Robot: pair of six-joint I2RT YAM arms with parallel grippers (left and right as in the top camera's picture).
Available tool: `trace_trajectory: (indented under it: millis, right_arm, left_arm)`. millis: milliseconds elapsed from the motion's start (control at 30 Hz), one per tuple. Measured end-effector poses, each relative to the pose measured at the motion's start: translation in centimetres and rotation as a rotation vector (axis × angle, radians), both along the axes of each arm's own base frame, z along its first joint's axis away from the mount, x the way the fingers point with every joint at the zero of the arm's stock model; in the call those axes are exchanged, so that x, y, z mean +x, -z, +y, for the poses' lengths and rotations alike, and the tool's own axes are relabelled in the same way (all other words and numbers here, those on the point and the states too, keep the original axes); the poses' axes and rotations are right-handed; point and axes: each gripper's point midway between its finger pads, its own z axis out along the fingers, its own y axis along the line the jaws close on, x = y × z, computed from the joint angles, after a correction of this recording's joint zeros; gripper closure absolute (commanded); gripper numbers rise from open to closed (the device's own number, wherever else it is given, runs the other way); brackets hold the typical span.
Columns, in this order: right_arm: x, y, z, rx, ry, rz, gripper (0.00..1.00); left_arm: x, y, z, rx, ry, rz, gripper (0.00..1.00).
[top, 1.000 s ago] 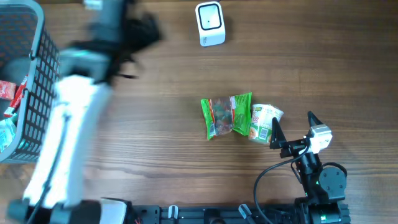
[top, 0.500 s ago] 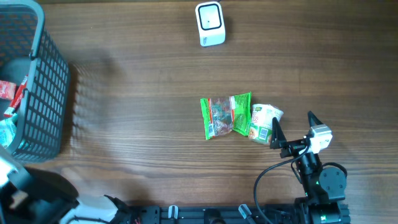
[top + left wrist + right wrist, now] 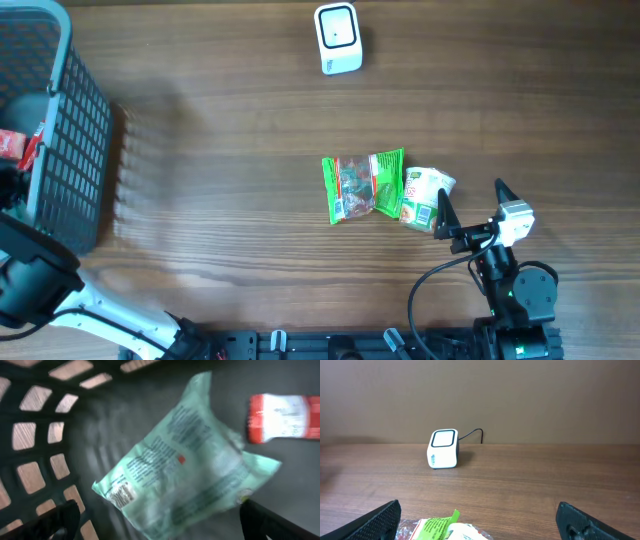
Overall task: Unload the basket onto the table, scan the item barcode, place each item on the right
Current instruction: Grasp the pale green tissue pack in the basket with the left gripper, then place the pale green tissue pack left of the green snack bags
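Evidently barely begun: the left pincer [image 3: 159, 522] hangs released over the pale green packet [image 3: 185, 470] lying in the basket [image 3: 70, 150] at the left, the right pincer [image 3: 469, 192] likewise released, so grasping and presenting to the scanner [image 3: 337, 38] remain.

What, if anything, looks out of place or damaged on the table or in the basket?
Nothing stands out. The scanner sits upright, the green packet and white cup lie side by side on the table, and the mint pouch lies in the basket.
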Motion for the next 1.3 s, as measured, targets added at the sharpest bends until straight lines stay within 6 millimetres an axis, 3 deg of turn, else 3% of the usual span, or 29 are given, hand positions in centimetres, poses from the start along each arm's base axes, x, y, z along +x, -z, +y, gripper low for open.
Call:
trace_trajectory:
  millis: [67, 133, 200, 333, 467, 567, 633, 700, 733, 833, 867, 933, 967, 1033, 1133, 1167, 1300]
  right_arm:
    - [0.0, 0.0, 0.0, 0.0, 0.0, 0.0, 0.0]
    - [0.0, 0.0, 0.0, 0.0, 0.0, 0.0, 0.0]
    - [0.0, 0.0, 0.0, 0.0, 0.0, 0.0, 0.0]
    - [0.0, 0.0, 0.0, 0.0, 0.0, 0.0, 0.0]
    - [0.0, 0.0, 0.0, 0.0, 0.0, 0.0, 0.0]
    - [0.0, 0.0, 0.0, 0.0, 0.0, 0.0, 0.0]
    - [0.0, 0.0, 0.0, 0.0, 0.0, 0.0, 0.0]
    - [0.0, 0.0, 0.0, 0.0, 0.0, 0.0, 0.0]
    - [0.0, 0.0, 0.0, 0.0, 0.0, 0.0, 0.0]
    - [0.0, 0.0, 0.0, 0.0, 0.0, 0.0, 0.0]
    - [0.0, 0.0, 0.0, 0.0, 0.0, 0.0, 0.0]
    - [0.0, 0.0, 0.0, 0.0, 0.0, 0.0, 0.0]
    - [0.0, 0.0, 0.0, 0.0, 0.0, 0.0, 0.0]
    - [0.0, 0.0, 0.0, 0.0, 0.0, 0.0, 0.0]
    - [0.0, 0.0, 0.0, 0.0, 0.0, 0.0, 0.0]
    - [0.0, 0.0, 0.0, 0.0, 0.0, 0.0, 0.0]
    - [0.0, 0.0, 0.0, 0.0, 0.0, 0.0, 0.0]
  left_arm:
    - [-0.5, 1.7, -0.3, -0.013, -0.006, 0.0, 0.11]
    - [-0.5, 3.6, -1.1, -0.038, 0.0, -0.012, 0.29]
    - [-0.1, 4.2, -1.3, -0.043, 0.003, -0.049, 0.58]
    - [0.2, 4.3, -1.6, -0.053, 0.011, -0.077, 0.6]
    - [0.7, 3.9, -2.7, -0.129, 0.012, -0.126, 0.76]
    - [1.8, 2.4, -3.9, -0.185, 0.022, -0.193, 0.74]
    - [3.1, -1.2, -4.1, -0.152, 0.029, -0.299, 0.74]
    - [4.5, -8.4, -4.6, -0.056, 0.055, -0.471, 0.74]
    - [4.8, -10.9, -4.9, -0.017, 0.065, -0.523, 0.75]
    - [5.3, -16.1, -7.0, 0.053, 0.104, -0.624, 0.78]
    - [5.9, -18.6, -8.8, 0.08, 0.148, -0.676, 0.8]
    - [6.6, -21.0, -11.0, 0.106, 0.202, -0.726, 0.8]
    - [7.2, -23.4, -13.4, 0.132, 0.269, -0.778, 0.8]
    - [7.7, -26.3, -17.1, 0.163, 0.36, -0.838, 0.8]
    - [8.0, -29.1, -23.0, 0.175, 0.508, -0.895, 0.79]
    - [7.9, -29.3, -23.6, 0.172, 0.521, -0.898, 0.79]
    - [7.8, -27.2, -31.3, 0.031, 0.711, -0.816, 0.8]
